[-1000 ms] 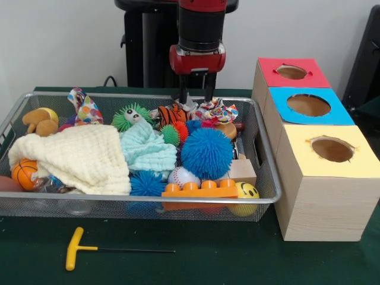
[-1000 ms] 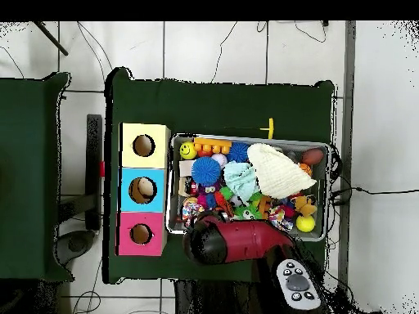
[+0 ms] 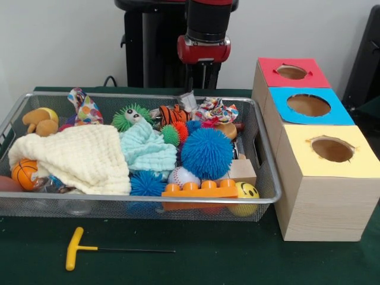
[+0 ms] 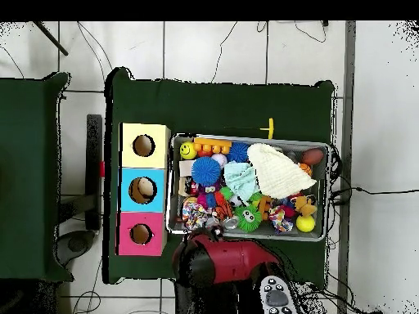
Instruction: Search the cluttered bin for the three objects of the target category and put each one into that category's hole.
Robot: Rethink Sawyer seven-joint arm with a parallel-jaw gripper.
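The wire mesh bin is full of toys; it also shows in the overhead view. A white polka-dot cloth lies at its far rim. A second dotted cloth lies at the far left. I cannot make out the braided rope ring. My gripper hangs above the bin's far rim, just behind the polka-dot cloth, touching nothing that I can see. In the overhead view the arm hides it. The hole in the yellow-topped box is empty.
Blue-topped and red-topped boxes stand behind the yellow one. The bin holds a cream cloth, a mint cloth, a big blue spiky ball and an orange brick. A yellow-handled tool lies before the bin.
My gripper has drawn back toward the pedestal. The toys in the bin lie about as before.
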